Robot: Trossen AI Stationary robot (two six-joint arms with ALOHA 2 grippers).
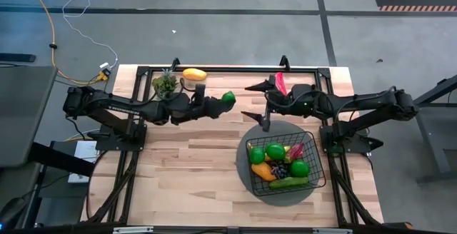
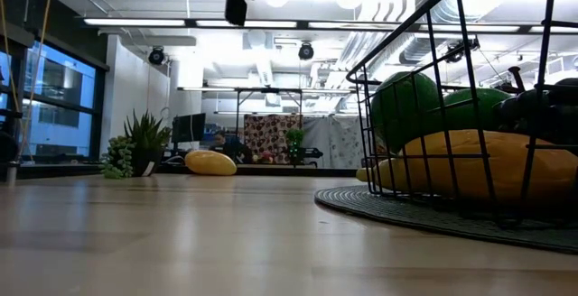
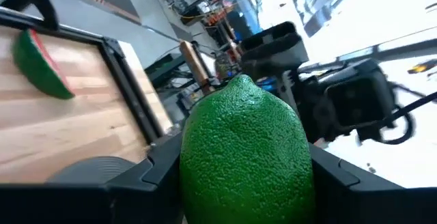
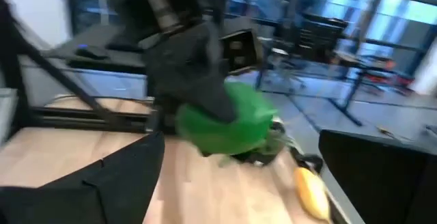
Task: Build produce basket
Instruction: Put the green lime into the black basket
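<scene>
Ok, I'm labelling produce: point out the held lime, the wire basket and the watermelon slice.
Bumpy green lime [image 3: 242, 156]: left wrist view, middle of its rind.
Black wire-mesh basket [image 1: 319, 164]: high view, right rim.
Red-and-green watermelon slice [image 3: 41, 63]: left wrist view, green rind.

The lime had a pebbled, matt skin; the table was pale, smooth wood; the basket was black wire.

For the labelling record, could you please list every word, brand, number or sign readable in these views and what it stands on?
None: no text can be read in any view.
The lime, the wire basket and the wooden table carry no lettering.
Distant room fixtures in the low view are too small to read.
</scene>
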